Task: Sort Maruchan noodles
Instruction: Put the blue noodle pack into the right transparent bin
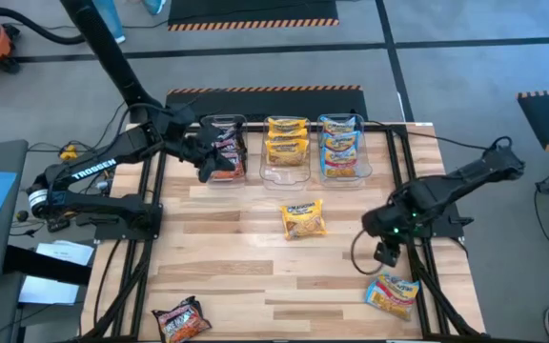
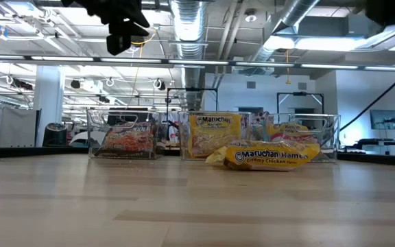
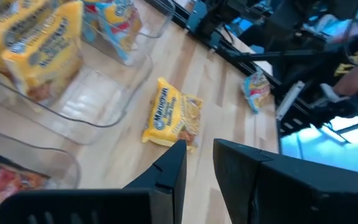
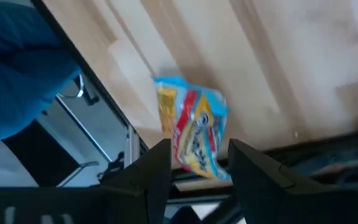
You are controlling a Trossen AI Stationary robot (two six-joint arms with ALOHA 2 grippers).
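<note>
Up top I see three clear rectangular tubs holding crinkly noodle packets; three flat ones lie loose on the wooden surface. My left gripper, narrowly parted and empty, hangs over the upper-left tub, while my right gripper, spread, hovers above the blue packet at lower right.

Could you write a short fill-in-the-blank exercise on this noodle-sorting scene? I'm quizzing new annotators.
1. The number of packets lying loose on the table, outside the tubs, is ___.
2. The middle tub holds packets coloured ___.
3. The right gripper hovers above a packet coloured mainly light ___.
4. The left gripper is above the tub holding ___ packets.

Missing words: three; yellow; blue; maroon
</note>
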